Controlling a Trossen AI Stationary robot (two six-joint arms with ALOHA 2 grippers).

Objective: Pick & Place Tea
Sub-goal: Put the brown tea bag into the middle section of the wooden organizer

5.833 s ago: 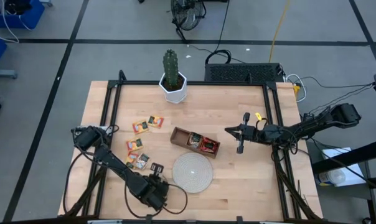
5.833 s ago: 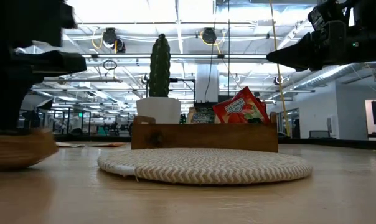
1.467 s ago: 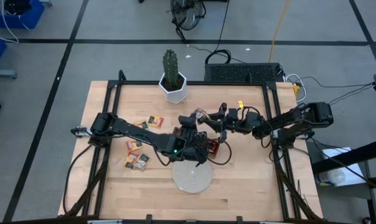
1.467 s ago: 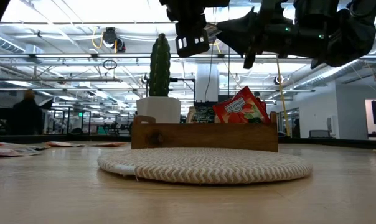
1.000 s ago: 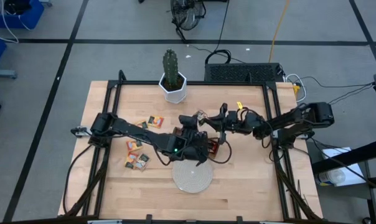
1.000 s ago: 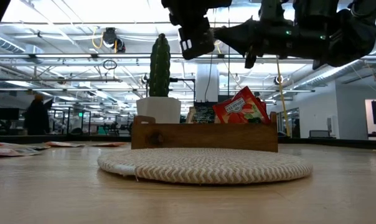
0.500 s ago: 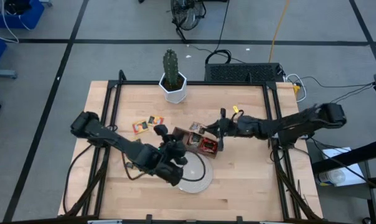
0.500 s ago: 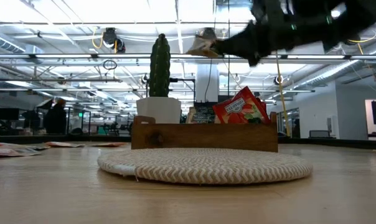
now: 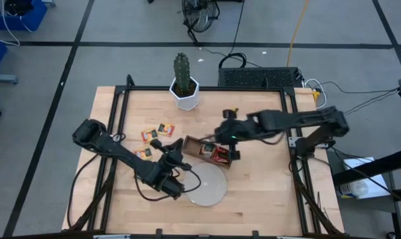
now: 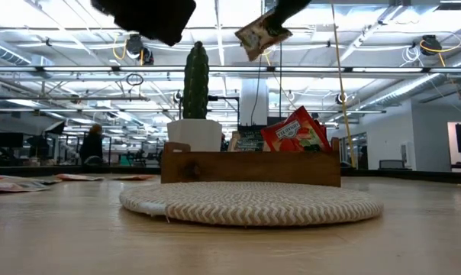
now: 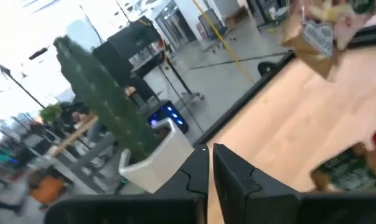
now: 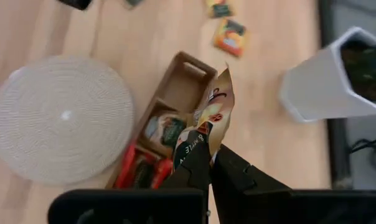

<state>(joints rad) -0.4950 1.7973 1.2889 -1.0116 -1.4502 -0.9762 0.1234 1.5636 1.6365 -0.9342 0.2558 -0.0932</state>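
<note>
1. Tea sachet pinched by one edge in right pincer, up in the air over wooden tray.
2. Hangs tilted in low view, long side slanting, free end away from the fingers.
3. Best plan: line up over the empty end slot, go down slow, then let go.
4. Left pincer nearly together, holding nothing, near woven disc on bench.
</note>
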